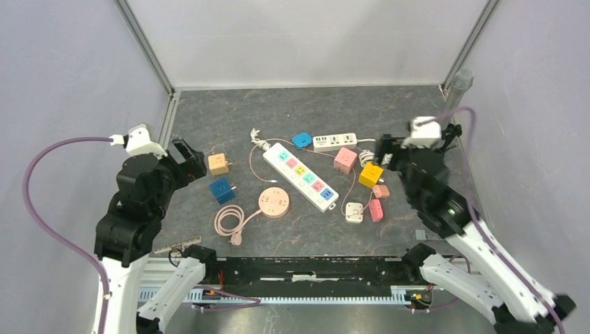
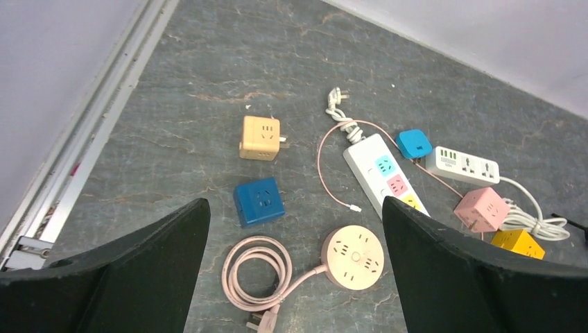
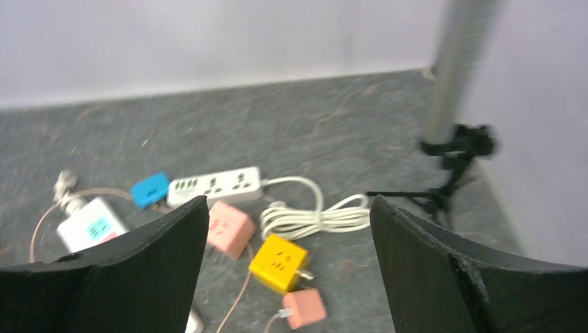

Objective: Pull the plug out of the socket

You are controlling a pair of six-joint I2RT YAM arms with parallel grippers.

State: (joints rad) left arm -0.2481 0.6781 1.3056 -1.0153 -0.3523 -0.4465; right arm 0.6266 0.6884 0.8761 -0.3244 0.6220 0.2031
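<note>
Top external view: a long white strip (image 1: 300, 175) lies mid-bench (image 1: 292, 111), with cube sockets and loose plugs around it. I cannot tell which plug is seated. Left jaws gape wide and empty, facing a blue cube (image 2: 258, 201). Right jaws, also wide and empty, hover near a yellow cube (image 3: 279, 261).

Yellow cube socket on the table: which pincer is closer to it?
Right. The right pincer hangs open just beside the yellow cube socket, on its right; the left pincer, also open, sits far off, across the long white power strip.
</note>
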